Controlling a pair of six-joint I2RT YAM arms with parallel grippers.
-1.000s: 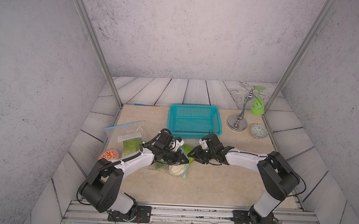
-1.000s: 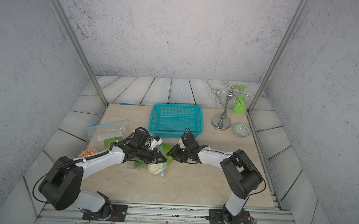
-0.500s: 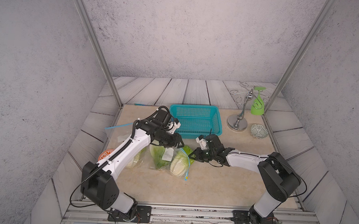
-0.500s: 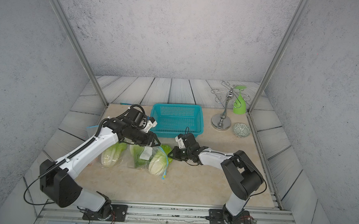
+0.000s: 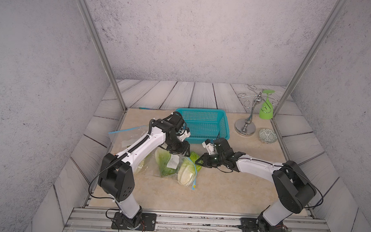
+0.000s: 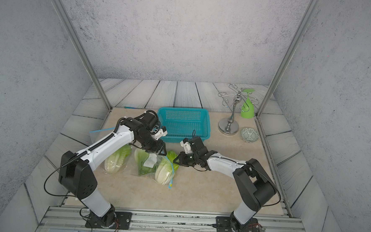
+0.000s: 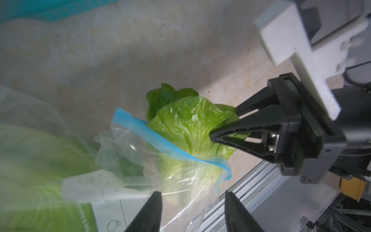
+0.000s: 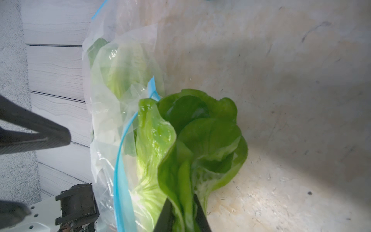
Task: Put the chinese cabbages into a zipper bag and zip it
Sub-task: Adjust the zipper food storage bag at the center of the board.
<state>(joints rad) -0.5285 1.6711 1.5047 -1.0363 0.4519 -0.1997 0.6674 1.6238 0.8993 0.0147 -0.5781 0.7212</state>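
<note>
A clear zipper bag [image 5: 173,164] with a blue zip strip [image 7: 160,136] lies mid-table in both top views. Two chinese cabbages show inside it. One [image 5: 185,172] has its white base toward the front and its green leaves [image 8: 200,140] poking out of the bag's mouth. The other [image 5: 163,161] lies beside it. A third cabbage [image 6: 117,158] lies left of the bag, partly under the left arm. My right gripper [image 8: 183,209] is shut on the protruding leaves. My left gripper [image 7: 192,200] hangs open just above the bag, with nothing between its fingers.
A teal basket [image 5: 203,125] stands right behind the two grippers. At the back right are a metal stand [image 5: 245,126] with an upturned green goblet [image 5: 266,109] and a small patterned bowl [image 5: 267,136]. Another clear bag [image 5: 129,135] lies at the left.
My left gripper has let go, opened and lifted off the bag toward the basket, uncovering the left cabbage. The right gripper has closed on the cabbage leaves.
</note>
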